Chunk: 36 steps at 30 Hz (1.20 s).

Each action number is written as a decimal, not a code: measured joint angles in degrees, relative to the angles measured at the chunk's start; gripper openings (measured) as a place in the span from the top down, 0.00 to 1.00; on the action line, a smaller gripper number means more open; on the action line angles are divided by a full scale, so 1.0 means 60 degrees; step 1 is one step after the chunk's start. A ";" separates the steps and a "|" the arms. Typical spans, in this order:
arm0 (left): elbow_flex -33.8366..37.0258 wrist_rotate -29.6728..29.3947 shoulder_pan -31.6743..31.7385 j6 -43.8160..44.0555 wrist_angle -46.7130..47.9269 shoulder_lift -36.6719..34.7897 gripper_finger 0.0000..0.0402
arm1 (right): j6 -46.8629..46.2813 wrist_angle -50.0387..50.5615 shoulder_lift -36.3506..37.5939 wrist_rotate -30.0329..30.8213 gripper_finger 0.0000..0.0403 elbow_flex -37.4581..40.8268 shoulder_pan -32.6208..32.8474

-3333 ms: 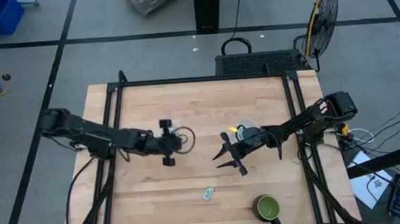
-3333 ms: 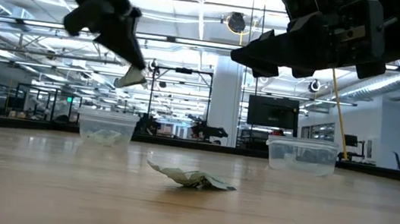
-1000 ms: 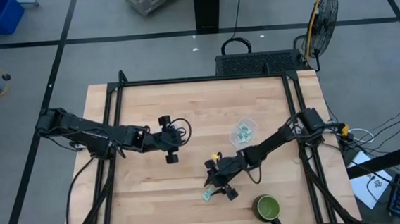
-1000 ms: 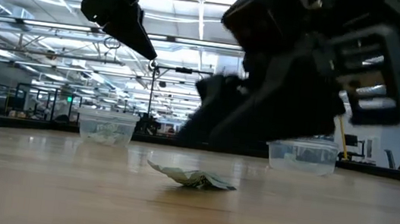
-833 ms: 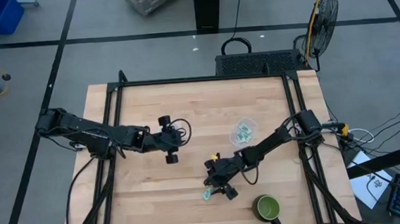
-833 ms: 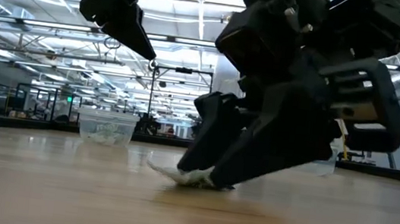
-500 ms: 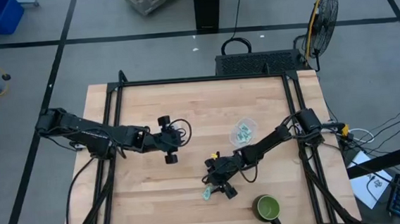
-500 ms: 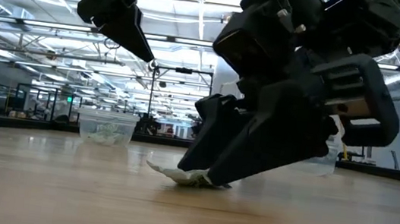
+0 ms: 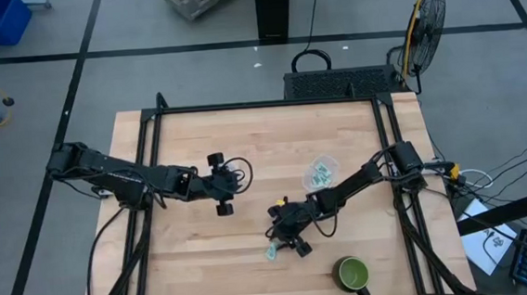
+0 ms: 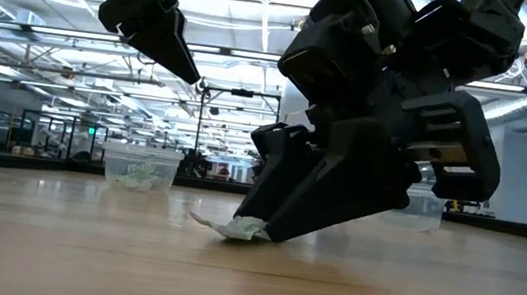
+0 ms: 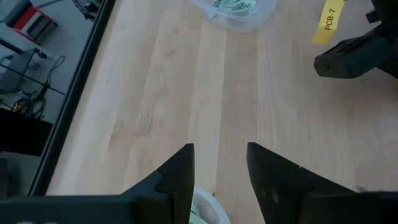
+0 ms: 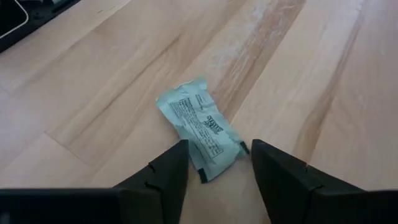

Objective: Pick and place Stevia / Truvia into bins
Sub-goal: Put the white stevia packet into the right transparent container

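Grasp being set on the last loose packet near the tabletop's front edge.

Right end effector [image 12: 214, 163] stood tips-down on the pale wooden tabletop [image 9: 272, 138], its two dark fingers [image 12: 165, 171] released and straddling the near end of a small crumpled green-and-white paper sweetener packet [image 12: 199, 129], which lay flat on the wood, not yet pinched. Doing this well probably meant keeping the tips pressed to the wood while closing, so the thin paper buckled up between them rather than sliding out, then lifting straight. One round clear plastic cup [image 9: 321, 173] with packets inside sat toward the right edge, the likely drop point; a second clear cup [image 10: 141, 166] also held packets. Left end effector [image 11: 217, 174] hung empty, fingers apart, left of centre. A green mug [image 9: 353, 274] stood close by, near the front edge.
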<state>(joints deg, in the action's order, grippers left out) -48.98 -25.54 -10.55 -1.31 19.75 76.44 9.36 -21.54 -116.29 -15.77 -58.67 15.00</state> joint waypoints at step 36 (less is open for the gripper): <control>0.0000 0.0004 0.0000 0.0050 0.0010 0.0011 0.62 | 0.0674 0.4665 0.3451 0.3288 0.98 0.0029 -0.0785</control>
<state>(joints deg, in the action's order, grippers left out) -48.98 -25.52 -10.55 -1.01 19.81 76.51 13.40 6.45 -95.58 3.96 -58.50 10.30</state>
